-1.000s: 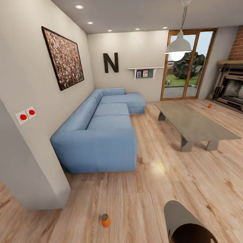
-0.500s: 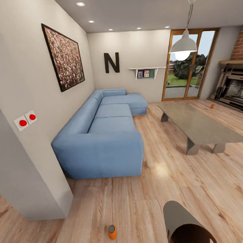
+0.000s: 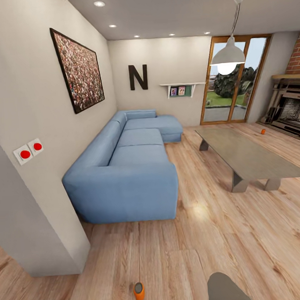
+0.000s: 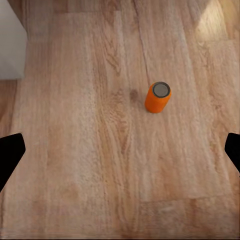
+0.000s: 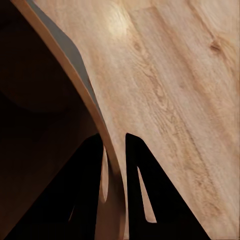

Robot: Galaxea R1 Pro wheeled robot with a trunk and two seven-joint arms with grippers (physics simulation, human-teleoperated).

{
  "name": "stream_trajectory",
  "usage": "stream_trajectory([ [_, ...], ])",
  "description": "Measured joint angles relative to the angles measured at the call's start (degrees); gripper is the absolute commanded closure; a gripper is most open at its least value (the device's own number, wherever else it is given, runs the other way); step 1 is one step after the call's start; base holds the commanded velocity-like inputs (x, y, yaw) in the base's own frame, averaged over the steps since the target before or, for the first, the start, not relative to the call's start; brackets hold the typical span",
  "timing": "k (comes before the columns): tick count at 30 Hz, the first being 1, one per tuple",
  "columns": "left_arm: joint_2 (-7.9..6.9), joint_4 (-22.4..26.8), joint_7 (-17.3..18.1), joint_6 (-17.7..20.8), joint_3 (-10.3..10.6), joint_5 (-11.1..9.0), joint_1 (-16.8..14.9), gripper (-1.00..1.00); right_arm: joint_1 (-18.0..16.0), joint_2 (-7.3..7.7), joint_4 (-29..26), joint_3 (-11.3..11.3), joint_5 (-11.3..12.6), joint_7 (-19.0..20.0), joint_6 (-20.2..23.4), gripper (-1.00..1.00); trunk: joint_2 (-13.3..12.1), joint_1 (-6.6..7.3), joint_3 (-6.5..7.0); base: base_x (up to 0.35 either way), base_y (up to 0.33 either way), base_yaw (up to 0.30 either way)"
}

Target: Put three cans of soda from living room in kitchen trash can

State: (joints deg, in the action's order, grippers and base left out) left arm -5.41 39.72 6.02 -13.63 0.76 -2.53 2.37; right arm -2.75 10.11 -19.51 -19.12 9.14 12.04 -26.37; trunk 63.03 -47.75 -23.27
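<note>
I count two orange soda cans (image 3: 139, 291) (image 3: 263, 131), silver-topped, upright. My left gripper (image 4: 120, 150) gapes empty; my right gripper (image 5: 114, 165) pinches the grey bin (image 5: 75, 65) rim.

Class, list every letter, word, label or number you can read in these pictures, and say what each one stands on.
"N": a large dark letter mounted on the far wall.
Orange soda can on the floor: no readable label.
Small pictures on the wall shelf: too small to read.
Framed picture above the sofa: a speckled pattern, no text.
</note>
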Motion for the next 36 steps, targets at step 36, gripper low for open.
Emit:
stream_trajectory([
  [36, 0.05, -17.45, 0.48, -4.92, -0.41, -1.51, -1.57, -1.0, -0.4, -0.7, 2.39, 6.37, -0.45, 2.28, -3.08, 1.0, 0.0, 0.0, 0.0, 0.0, 0.0, 0.0],
])
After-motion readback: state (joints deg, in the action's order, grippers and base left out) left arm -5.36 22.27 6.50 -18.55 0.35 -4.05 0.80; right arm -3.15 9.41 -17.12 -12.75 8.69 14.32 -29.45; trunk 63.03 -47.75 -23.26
